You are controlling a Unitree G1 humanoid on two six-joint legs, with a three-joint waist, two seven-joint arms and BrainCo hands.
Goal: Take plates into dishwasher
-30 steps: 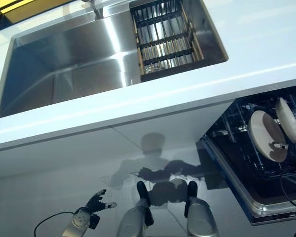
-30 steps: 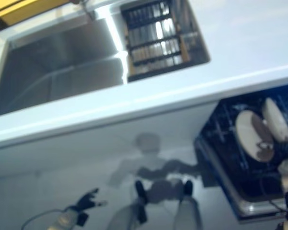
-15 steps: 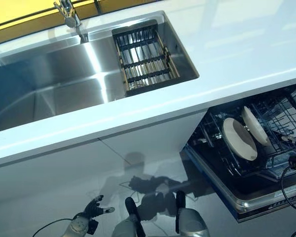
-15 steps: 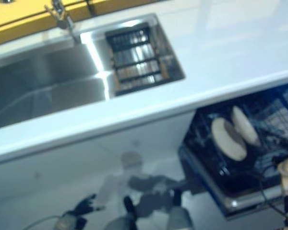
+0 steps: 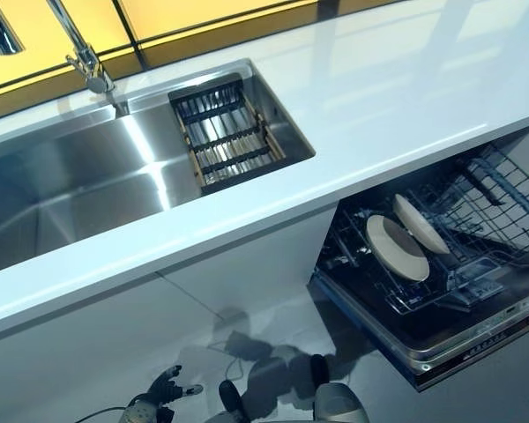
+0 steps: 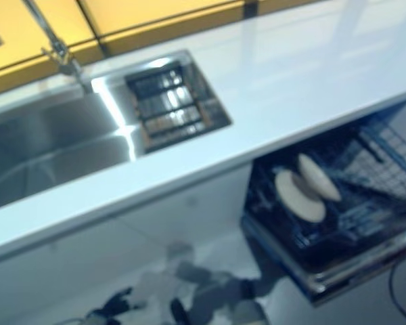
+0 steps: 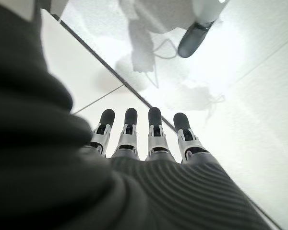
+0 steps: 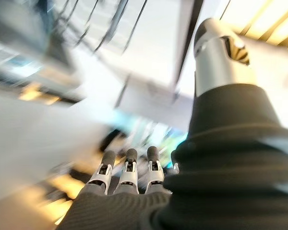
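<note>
Hanging low at my left side, my left hand shows near the bottom edge of the head views, well above the pale tiled floor and in front of the white cabinet front under the sink. Its own wrist view shows the fingers straight and loosely spread in a row, pointing out over the floor, with nothing between them; the thumb shows there, large and dark at the left. My right hand appears only in its own wrist view, where the fingers reach out straight and side by side, again around nothing; what lies past them is too smeared to make out. Both hands are empty. Well away from my left hand, over on my right, the dishwasher stands open under the white countertop, its lower rack drawn out. 2 plates stand on edge in that rack, tilted back, the nearer round one overlapping the one behind it, so close that I cannot tell whether they touch. How near my right hand is to them I cannot tell. Above my left hand, set into the countertop, is the steel sink with its tap at the back and a slatted drain basket sitting in its right end.
</note>
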